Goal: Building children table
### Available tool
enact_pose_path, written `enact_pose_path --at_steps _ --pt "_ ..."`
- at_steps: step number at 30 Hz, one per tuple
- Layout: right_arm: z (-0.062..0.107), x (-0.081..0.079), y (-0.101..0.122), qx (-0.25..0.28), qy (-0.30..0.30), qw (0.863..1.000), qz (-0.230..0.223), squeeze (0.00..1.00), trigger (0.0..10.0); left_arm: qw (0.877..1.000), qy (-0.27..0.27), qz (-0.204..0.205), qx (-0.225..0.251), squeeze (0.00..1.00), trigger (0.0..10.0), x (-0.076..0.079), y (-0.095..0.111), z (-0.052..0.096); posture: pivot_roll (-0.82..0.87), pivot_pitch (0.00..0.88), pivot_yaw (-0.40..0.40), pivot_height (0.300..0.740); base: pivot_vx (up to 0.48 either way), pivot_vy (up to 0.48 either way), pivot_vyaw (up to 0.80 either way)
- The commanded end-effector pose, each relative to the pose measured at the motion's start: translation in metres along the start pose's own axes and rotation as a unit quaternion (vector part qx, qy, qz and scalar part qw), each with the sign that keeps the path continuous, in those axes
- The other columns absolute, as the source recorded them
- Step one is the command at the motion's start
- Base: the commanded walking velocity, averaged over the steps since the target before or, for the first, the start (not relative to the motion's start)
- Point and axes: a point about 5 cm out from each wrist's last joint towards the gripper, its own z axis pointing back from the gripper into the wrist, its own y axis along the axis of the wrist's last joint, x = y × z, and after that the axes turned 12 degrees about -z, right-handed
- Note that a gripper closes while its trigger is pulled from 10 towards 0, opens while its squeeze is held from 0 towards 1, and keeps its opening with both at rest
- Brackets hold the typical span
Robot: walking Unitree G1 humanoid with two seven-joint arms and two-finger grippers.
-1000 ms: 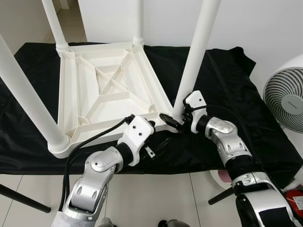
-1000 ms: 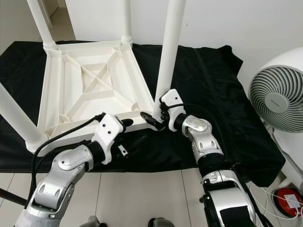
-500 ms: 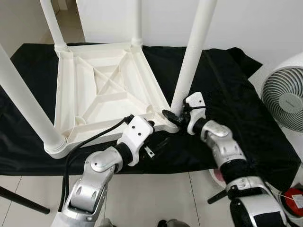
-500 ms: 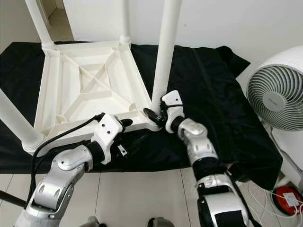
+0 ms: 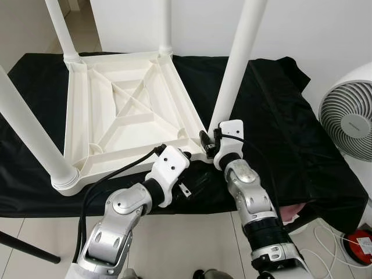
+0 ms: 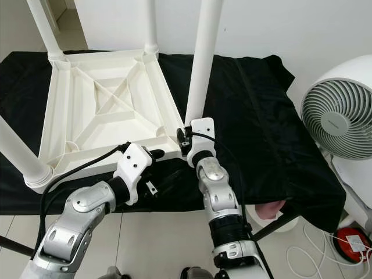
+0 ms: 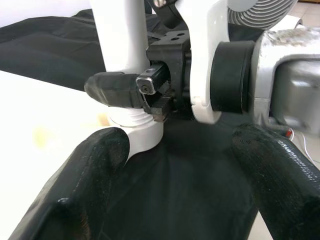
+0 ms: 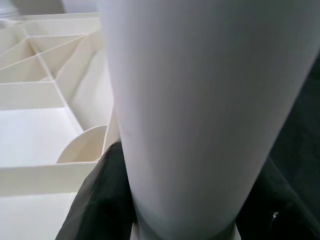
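A white children's table [image 5: 125, 113] lies upside down on a black cloth, its legs pointing up. My right gripper [image 5: 210, 141] is shut on the base of the near-right leg [image 5: 235, 64], just above the corner socket. In the right wrist view the leg [image 8: 200, 100] stands between the black fingers [image 8: 97, 200]. My left gripper [image 5: 195, 174] is open, low over the cloth at the table's front edge, just short of that corner. Its wrist view has its two fingers [image 7: 75, 200] wide apart around nothing, facing the right gripper's finger [image 7: 112, 89] on the leg.
The black cloth [image 5: 279, 116] covers a low platform with tiled floor in front. A white fan [image 5: 349, 125] stands at the right. Three other legs rise at the near left [image 5: 29, 128], far left [image 5: 58, 29] and back [image 5: 164, 26]. A black cable [image 5: 116, 174] trails from my left wrist.
My right arm has swung in toward the middle, its wrist turning around the leg base while the gripper stays on the leg. The left arm has barely moved. The camera shifted slightly.
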Motion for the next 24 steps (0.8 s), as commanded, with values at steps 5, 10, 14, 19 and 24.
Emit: enact_pose_path --at_steps 5,10,14,19,24 --pt "0.009 -0.004 -0.012 -0.032 -0.01 0.999 -0.029 0.0 3.3 1.0 0.026 0.011 -0.001 0.0 10.0 0.001 0.0 -0.002 -0.03 0.078 -0.038 0.74 0.0 0.0 0.0" --pt "0.008 0.0 -0.005 -0.021 0.01 1.0 -0.021 1.0 10.0 1.0 0.027 0.012 0.0 0.0 10.0 0.0 0.0 -0.002 -0.03 0.07 -0.042 0.74 0.0 0.0 0.0" --pt "0.007 0.006 0.003 -0.005 0.027 0.999 -0.023 1.0 10.0 1.0 0.027 0.01 -0.001 0.0 10.0 0.0 0.0 -0.002 -0.03 0.064 -0.042 0.74 0.0 0.0 0.0" --pt "0.005 0.008 0.009 -0.001 0.062 0.998 0.01 0.84 10.0 1.0 0.025 0.007 -0.003 0.0 10.0 0.001 -0.001 -0.001 -0.03 0.059 -0.046 0.74 0.0 0.0 0.0" --pt "0.003 -0.003 0.013 0.009 0.128 0.991 0.028 0.0 10.0 0.999 0.033 0.003 -0.002 0.0 10.0 0.0 0.001 -0.002 -0.03 0.052 -0.047 0.74 0.0 0.0 0.0"
